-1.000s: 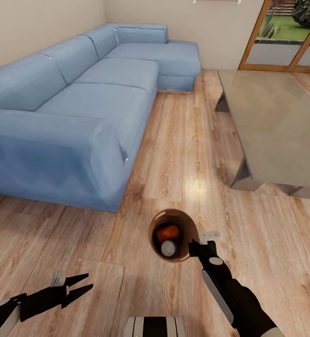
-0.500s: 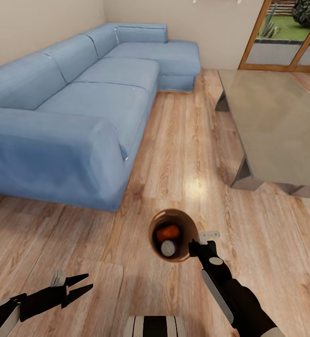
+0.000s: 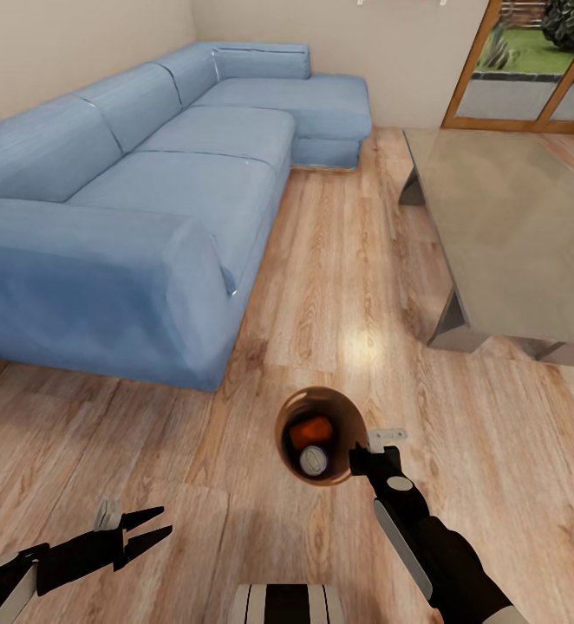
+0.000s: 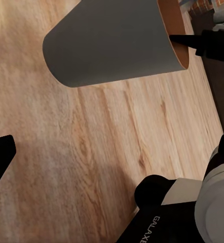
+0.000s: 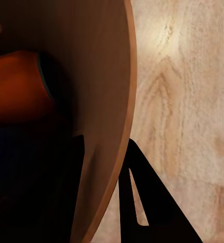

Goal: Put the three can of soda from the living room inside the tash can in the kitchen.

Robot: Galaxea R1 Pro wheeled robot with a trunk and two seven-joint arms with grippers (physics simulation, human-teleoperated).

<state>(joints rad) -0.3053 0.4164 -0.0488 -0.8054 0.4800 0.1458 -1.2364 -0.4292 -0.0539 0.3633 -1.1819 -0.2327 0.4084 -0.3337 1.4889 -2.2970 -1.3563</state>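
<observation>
— Where was the bin?
— Over the floor between sofa and table, its rim pinched by the right gripper, two cans visible inside.
— And the left gripper?
— Low, jaws apart, holding nothing.

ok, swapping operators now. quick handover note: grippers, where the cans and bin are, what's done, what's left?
Right gripper: shut on the trash can rim, bin held above the living room floor.
Left gripper: open, empty, low beside the base.
Cans: two soda cans visible in the bin; a third can't be confirmed.
Left: check for the third can, carry the bin to the kitchen.
</observation>
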